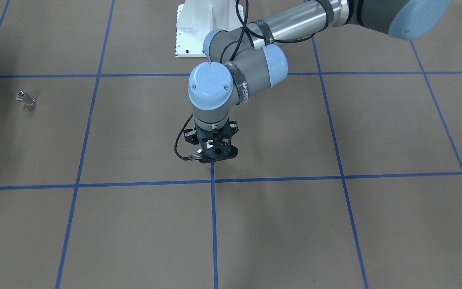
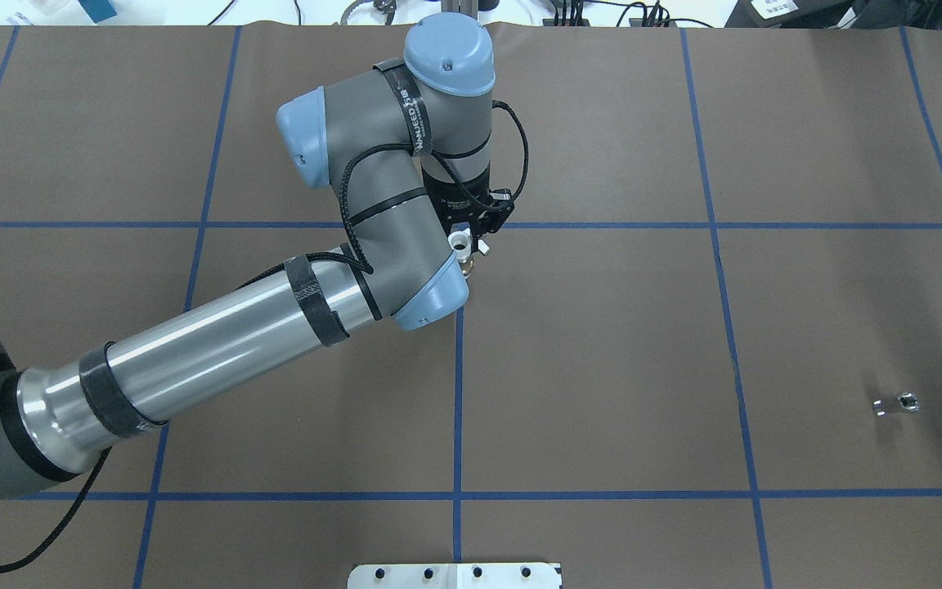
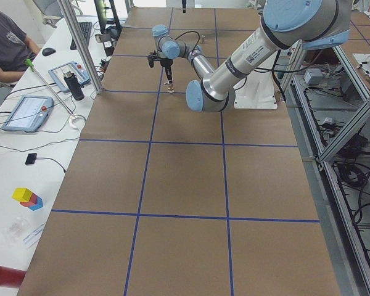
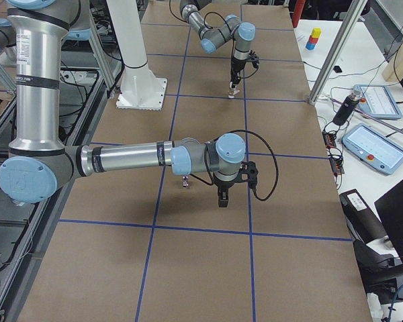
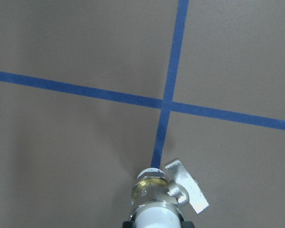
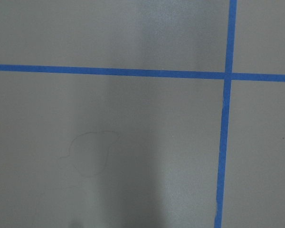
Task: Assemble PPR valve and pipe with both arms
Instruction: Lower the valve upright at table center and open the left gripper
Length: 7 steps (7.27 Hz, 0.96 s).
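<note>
Left gripper (image 2: 466, 242) clamped on PPR valve (image 5: 156, 202), tab handle sideways, above tape cross (image 5: 167, 103). Pipe (image 2: 896, 403) lies well apart on table (image 2: 602, 368). Right gripper (image 4: 223, 196): apart or together, cannot tell. Risk: tiny rounded pipe slips from pinch; skewed mating jams.

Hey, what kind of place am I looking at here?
Probably a robotics lab work cell: a table taped into a blue grid, the left arm working over it, and touchscreen control pendants on the side desk.

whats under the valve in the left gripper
Brown table and a blue tape line running beneath the valve. The spot directly below is covered by the valve itself.
</note>
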Each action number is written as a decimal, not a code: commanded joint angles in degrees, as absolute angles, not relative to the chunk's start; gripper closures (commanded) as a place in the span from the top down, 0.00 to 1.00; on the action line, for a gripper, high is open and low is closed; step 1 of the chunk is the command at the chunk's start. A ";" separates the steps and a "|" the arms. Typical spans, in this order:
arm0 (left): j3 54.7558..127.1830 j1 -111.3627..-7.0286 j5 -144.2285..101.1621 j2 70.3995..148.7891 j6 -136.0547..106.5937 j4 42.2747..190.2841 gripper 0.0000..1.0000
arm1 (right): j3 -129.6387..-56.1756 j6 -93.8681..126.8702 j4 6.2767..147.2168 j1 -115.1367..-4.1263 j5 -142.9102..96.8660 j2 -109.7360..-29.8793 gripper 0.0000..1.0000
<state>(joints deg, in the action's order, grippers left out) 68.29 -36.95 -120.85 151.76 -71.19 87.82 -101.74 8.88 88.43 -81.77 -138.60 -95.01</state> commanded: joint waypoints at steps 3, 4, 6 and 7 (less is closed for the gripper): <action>68.29 -36.56 -120.85 151.52 -71.19 88.24 0.00 | -101.69 8.88 88.42 -81.74 -138.60 -95.01 1.00; 68.20 -36.48 -120.85 151.52 -71.10 88.33 0.00 | -101.69 8.88 88.50 -81.74 -138.60 -95.01 1.00; 68.20 -36.47 -120.85 151.26 -70.93 89.03 0.00 | -101.69 8.88 88.42 -81.74 -138.52 -95.01 1.00; 68.20 -36.39 -120.85 151.09 -70.84 89.03 0.11 | -101.69 8.88 88.42 -81.65 -138.52 -95.01 1.00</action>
